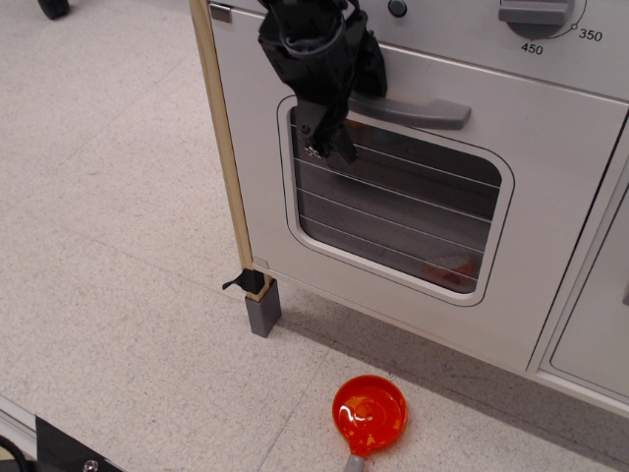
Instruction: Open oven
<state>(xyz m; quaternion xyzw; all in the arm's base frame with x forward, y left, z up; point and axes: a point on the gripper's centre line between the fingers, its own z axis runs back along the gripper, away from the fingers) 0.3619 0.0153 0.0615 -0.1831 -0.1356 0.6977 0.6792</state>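
The oven (550, 206) fills the upper right, door shut flush, its window (398, 206) showing wire racks inside. The black gripper (329, 143) hangs in front of the door's upper left, fingertips pointing down over the window's top-left corner, just beside the left end of the handle (418, 110) — whether the fingers are apart or together, I can't tell, they blur into one dark mass. Dial (536, 12) at top right. Down on the floor (108, 246), an orange ladle (370, 413) — well clear of the door.
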